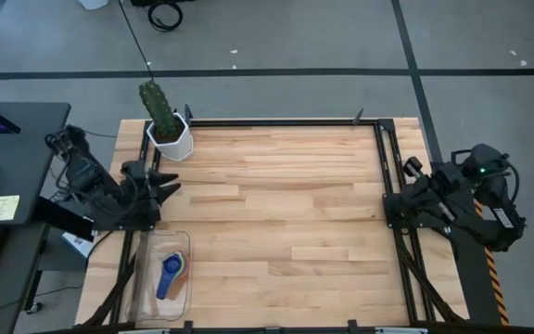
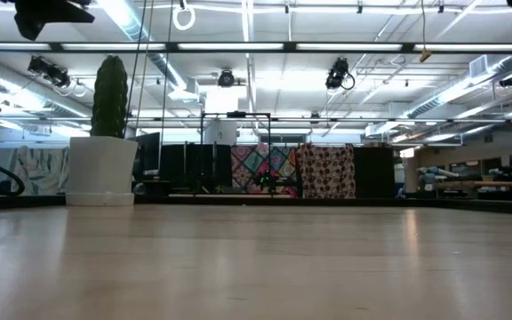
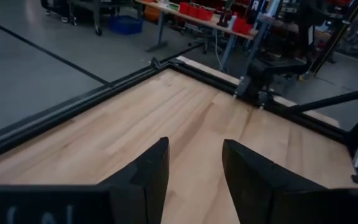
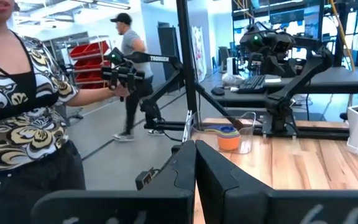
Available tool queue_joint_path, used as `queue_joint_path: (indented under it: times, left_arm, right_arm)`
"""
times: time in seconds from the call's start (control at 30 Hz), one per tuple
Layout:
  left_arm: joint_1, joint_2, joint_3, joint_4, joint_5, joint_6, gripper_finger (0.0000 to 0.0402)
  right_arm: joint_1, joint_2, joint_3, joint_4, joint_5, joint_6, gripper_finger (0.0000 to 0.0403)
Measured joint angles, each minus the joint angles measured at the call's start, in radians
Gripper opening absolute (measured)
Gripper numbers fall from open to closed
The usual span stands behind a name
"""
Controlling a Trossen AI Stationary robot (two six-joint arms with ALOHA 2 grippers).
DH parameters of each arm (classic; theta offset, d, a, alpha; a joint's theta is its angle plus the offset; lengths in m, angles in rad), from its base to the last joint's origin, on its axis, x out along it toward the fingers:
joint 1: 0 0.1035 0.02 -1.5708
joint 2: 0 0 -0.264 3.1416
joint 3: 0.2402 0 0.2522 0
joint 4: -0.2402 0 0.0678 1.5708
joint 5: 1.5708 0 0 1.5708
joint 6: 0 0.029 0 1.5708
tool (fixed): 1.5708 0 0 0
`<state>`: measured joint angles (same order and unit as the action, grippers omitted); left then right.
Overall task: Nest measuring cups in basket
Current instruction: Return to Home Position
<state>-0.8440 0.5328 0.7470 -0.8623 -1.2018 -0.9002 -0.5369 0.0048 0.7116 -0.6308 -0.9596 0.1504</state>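
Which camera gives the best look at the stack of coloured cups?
The high view: it looks straight down on the cups, stacked in the clear basket, a blue one on top. The right wrist view catches them far off from the side, the orange cup lowest. The low and left wrist views do not show them.

You'll find the measuring cups (image 1: 171, 275) stacked in the basket (image 1: 146, 301) at the desk's (image 1: 286, 213) left edge, with the left claw (image 1: 169, 186) between basket and pot (image 1: 171, 141).
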Motion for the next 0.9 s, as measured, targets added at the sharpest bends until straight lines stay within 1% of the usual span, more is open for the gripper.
queue_joint_path:
  times: [0.13, 0.2, 0.33, 0.5, 0.63, 0.77, 0.9]
  left_arm:
    - [-0.044, 0.001, 0.0, -0.062, -0.025, -0.086, 0.0153]
    - [-0.068, 0.001, 0.0, -0.064, -0.057, -0.09, 0.0153]
    - [-0.124, 0.002, -0.01, -0.063, -0.159, -0.096, 0.0153]
    - [-0.207, 0.002, -0.102, -0.064, -0.29, -0.218, 0.0153]
    - [-0.255, 0.002, -0.186, -0.064, -0.363, -0.351, 0.0153]
    - [-0.279, 0.003, -0.25, -0.063, -0.369, -0.444, 0.0153]
    - [-0.288, 0.003, -0.304, -0.057, -0.369, -0.484, 0.0153]
  right_arm:
    - [0.0, 0.0, 0.0, -0.015, 0.001, -0.027, 0.0013]
    - [0.0, 0.0, 0.0, -0.015, 0.002, -0.038, 0.0013]
    - [0.0, 0.001, 0.0, -0.014, 0.018, -0.055, 0.0013]
    - [0.0, 0.001, -0.001, 0.006, 0.038, -0.069, 0.0013]
    - [0.0, 0.001, -0.049, 0.102, 0.049, -0.062, 0.0013]
    - [0.0, 0.001, -0.162, 0.257, 0.049, 0.014, 0.0013]
    - [0.0, 0.002, -0.304, 0.465, 0.047, 0.113, 0.0013]
